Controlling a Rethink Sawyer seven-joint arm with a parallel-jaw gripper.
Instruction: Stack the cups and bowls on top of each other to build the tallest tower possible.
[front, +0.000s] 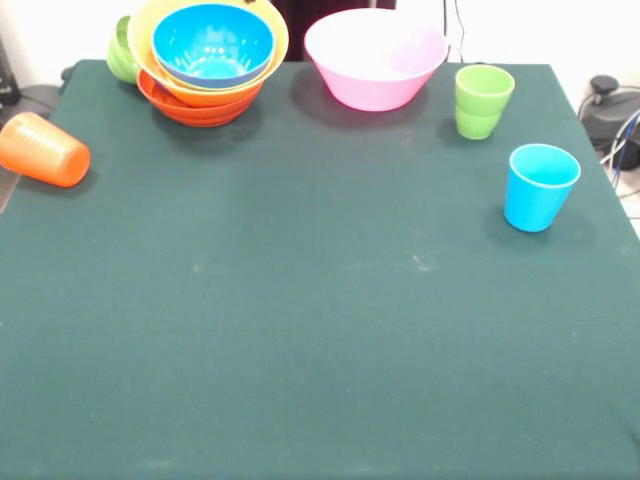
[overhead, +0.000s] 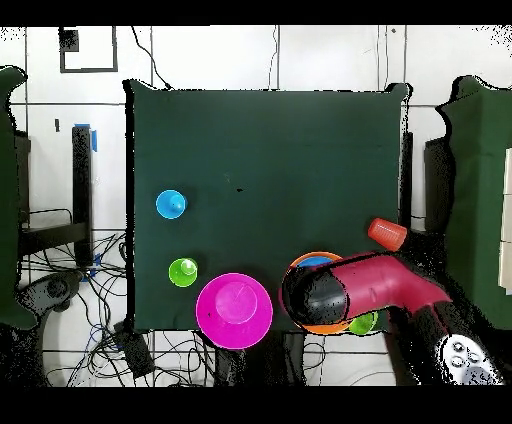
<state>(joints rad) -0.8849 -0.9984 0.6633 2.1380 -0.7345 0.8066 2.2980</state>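
Note:
A pile of bowls (front: 205, 70) stands at the far left of the table: a blue bowl (front: 212, 42) nested in a large yellow bowl (front: 255, 70), on a red-orange bowl (front: 195, 110). A green bowl (front: 122, 50) leans behind the pile. The large pink bowl (front: 375, 58) stands alone beside it. The orange cup (front: 45, 150) lies on its side at the left edge. The lime green cup (front: 483, 100) and the light blue cup (front: 540, 185) stand upright at the right. The gripper does not show in the front view. In the overhead view the arm's black end (overhead: 312, 293) hangs over the pile (overhead: 313, 262).
The green cloth-covered table (front: 300, 330) fills the front view. Cables and a black device (front: 605, 105) lie off its right edge. In the overhead view the pink bowl (overhead: 234, 310) overhangs the table's edge by the robot.

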